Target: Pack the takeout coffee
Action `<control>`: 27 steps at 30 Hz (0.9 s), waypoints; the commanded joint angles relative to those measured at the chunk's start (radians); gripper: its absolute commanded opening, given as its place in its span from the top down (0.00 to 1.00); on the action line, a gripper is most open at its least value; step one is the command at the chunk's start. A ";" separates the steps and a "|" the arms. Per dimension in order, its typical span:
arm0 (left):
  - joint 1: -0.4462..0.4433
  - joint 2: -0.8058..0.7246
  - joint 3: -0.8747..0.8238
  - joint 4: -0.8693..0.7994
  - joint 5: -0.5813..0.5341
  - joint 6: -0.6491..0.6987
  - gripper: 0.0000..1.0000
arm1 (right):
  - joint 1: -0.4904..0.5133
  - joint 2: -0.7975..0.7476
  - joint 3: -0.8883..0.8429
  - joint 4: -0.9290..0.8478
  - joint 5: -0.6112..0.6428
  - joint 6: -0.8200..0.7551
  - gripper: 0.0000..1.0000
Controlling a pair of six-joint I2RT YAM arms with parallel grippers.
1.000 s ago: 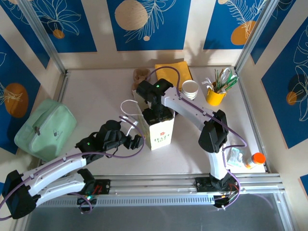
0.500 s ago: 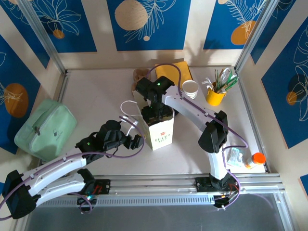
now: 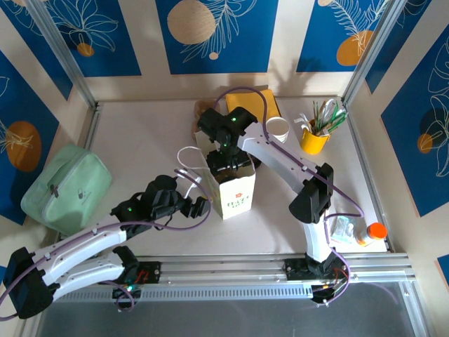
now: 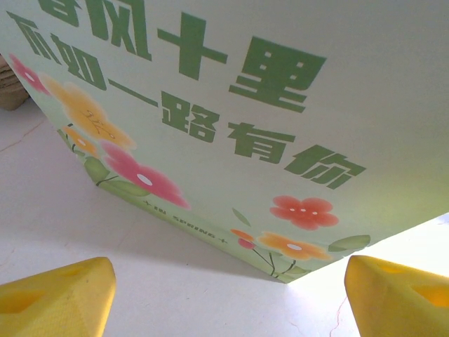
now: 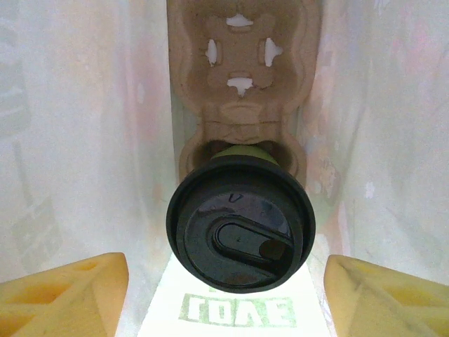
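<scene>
Seeing my right gripper (image 5: 224,291) spread, flanking the takeout coffee (image 5: 240,232) inside the bag (image 3: 235,193); left gripper (image 4: 228,298) spread near it.

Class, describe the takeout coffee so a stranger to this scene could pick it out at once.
Find the flower-printed paper bag standing mid-table. Inside lies a brown pulp carrier, with the takeout coffee in one socket. Its black lid and greenish sides set it apart from the white unlidded cup beside the yellow pot.
</scene>
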State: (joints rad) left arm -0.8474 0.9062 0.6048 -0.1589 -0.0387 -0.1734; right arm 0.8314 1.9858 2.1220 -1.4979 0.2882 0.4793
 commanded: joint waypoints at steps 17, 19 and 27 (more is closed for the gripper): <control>-0.007 -0.032 0.037 -0.043 -0.026 0.022 0.15 | 0.006 -0.063 0.179 -0.058 0.019 -0.038 0.27; -0.007 -0.030 0.045 -0.053 -0.024 0.021 0.15 | 0.004 -0.074 0.193 -0.053 0.020 -0.049 0.27; -0.007 -0.039 0.104 -0.109 0.009 -0.001 0.15 | -0.008 -0.158 0.191 0.008 0.029 -0.078 0.26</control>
State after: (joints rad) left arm -0.8474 0.8894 0.6613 -0.2333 -0.0525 -0.1741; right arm 0.8299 1.8874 2.3032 -1.5127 0.3122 0.4255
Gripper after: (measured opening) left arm 0.854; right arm 0.737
